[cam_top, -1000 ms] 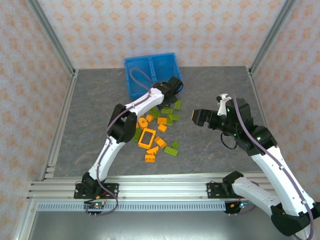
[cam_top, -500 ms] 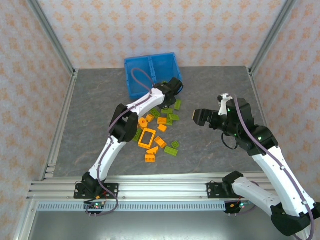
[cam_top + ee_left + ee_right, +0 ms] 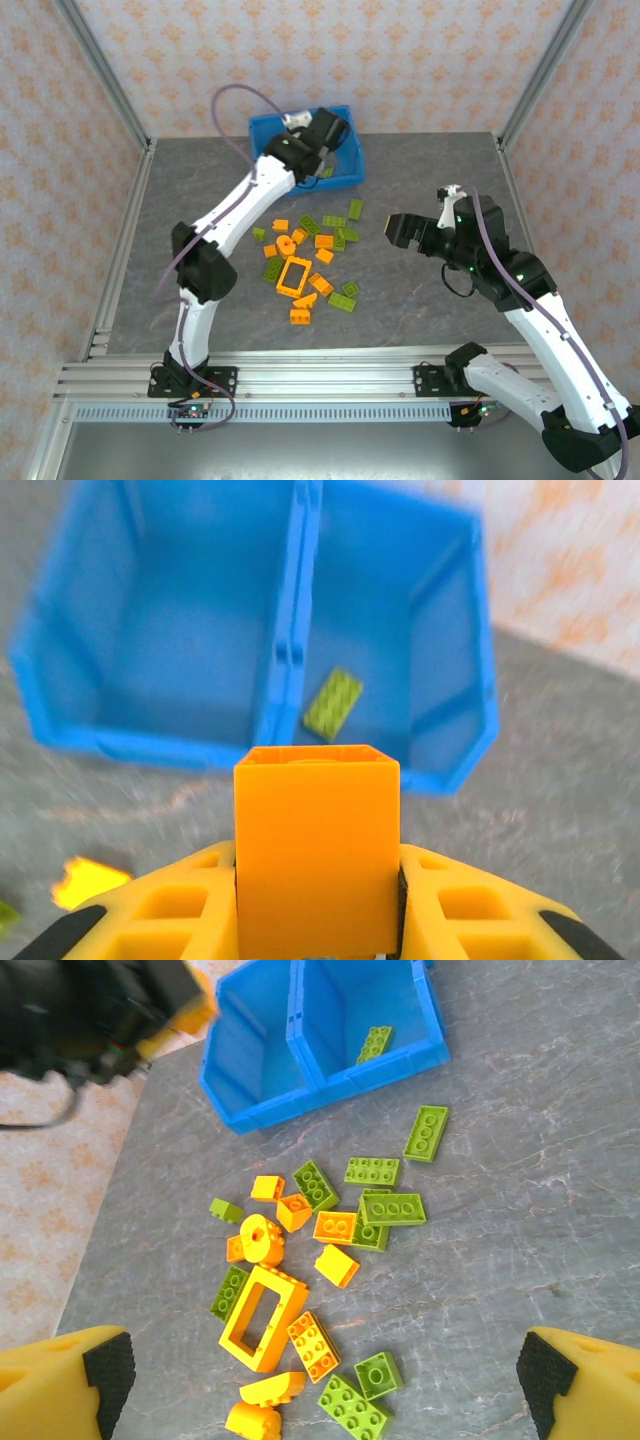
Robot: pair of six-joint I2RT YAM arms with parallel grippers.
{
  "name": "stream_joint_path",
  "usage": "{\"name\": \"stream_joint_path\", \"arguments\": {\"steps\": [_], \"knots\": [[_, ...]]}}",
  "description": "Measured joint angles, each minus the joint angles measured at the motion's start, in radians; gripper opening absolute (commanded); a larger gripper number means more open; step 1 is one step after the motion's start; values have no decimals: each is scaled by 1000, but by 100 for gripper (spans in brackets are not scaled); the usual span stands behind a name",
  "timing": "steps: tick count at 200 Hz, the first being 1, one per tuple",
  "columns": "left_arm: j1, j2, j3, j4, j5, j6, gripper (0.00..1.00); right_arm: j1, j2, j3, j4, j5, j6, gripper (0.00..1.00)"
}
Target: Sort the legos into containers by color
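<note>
While hanging near the divider of the blue bin (image 3: pixel 290 630), pinches an orange brick (image 3: pixel 316 850) upright in the left gripper (image 3: pixel 318 910), facing a slantwise lime brick (image 3: pixel 333 702) in the right compartment; holds the right gripper (image 3: pixel 325 1372) spread above loose legos (image 3: pixel 330 1230).

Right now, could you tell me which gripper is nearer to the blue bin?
Left. The left gripper, shut on an orange brick, is right at the blue bin; the right gripper hangs open well to the bin's right, beyond the brick pile.

All views share the bin (image 3: pixel 150 748) (left, seemingly, closest).
</note>
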Motion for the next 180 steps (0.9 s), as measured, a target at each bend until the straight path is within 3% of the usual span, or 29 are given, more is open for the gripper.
{"name": "stream_joint_path", "arguments": {"steps": [31, 62, 111, 124, 141, 180], "knots": [[89, 21, 63, 10, -62, 101, 28, 0, 0, 0, 12, -7, 15, 99], [166, 181, 138, 12, -73, 174, 29, 0, 0, 0, 11, -6, 29, 99], [212, 414, 230, 10, -19, 203, 31, 0, 0, 0, 2, -6, 59, 99], [222, 436, 230, 10, 4, 203, 35, 0, 0, 0, -3, -6, 66, 99], [234, 444, 230, 21, 32, 206, 47, 0, 0, 0, -7, -6, 74, 99], [242, 444, 270, 43, 64, 203, 50, 0, -1, 0, -9, -6, 89, 99]]}}
